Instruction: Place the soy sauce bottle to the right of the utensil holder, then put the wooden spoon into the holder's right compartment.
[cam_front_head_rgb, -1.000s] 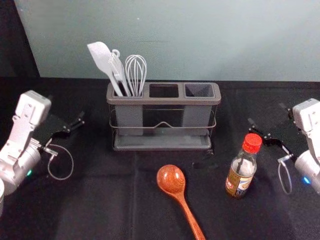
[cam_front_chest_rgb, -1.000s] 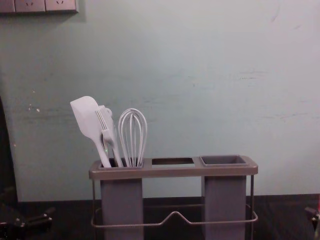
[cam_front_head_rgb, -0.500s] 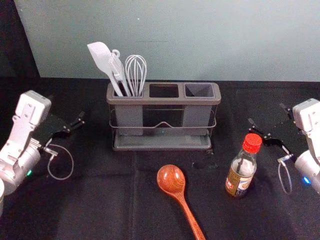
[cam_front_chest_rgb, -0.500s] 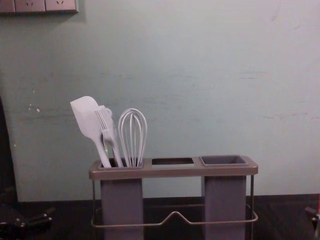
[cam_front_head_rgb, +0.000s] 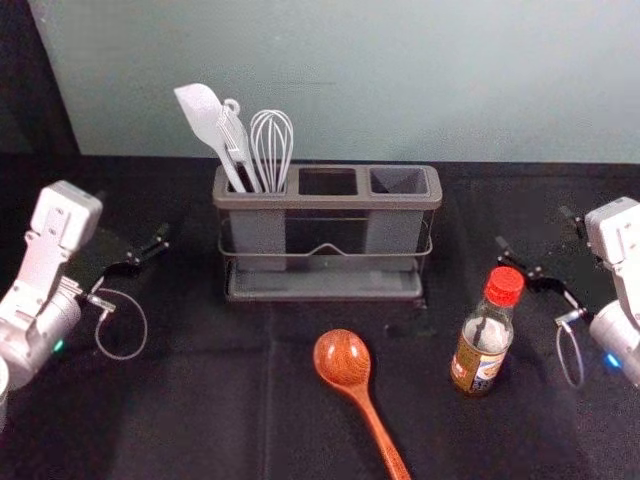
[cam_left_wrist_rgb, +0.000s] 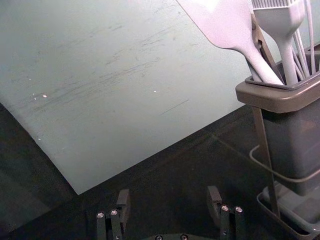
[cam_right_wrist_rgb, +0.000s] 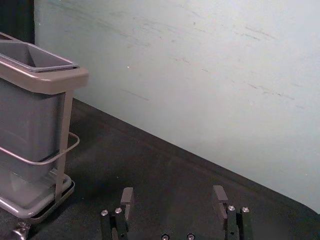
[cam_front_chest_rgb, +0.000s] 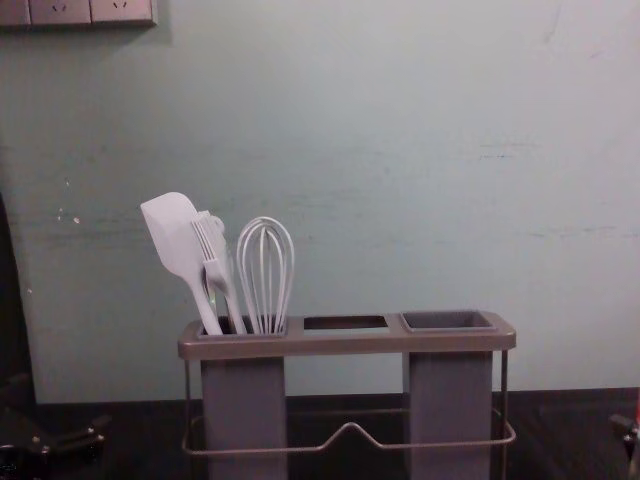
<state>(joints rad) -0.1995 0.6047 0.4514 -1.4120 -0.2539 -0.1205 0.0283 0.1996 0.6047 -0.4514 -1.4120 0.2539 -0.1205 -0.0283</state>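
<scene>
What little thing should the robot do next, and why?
I'd guess the right gripper should move toward the soy sauce bottle: it's open, holds nothing and is the closer gripper, and the bottle stands nearer the robot than the utensil holder, not yet beside it.

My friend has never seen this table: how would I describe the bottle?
Find the grey utensil holder on the black table. In front of it, toward the right, stands a labelled bottle. Unlike the wooden spoon lying nearby, it is upright, with a bright red cap.
</scene>
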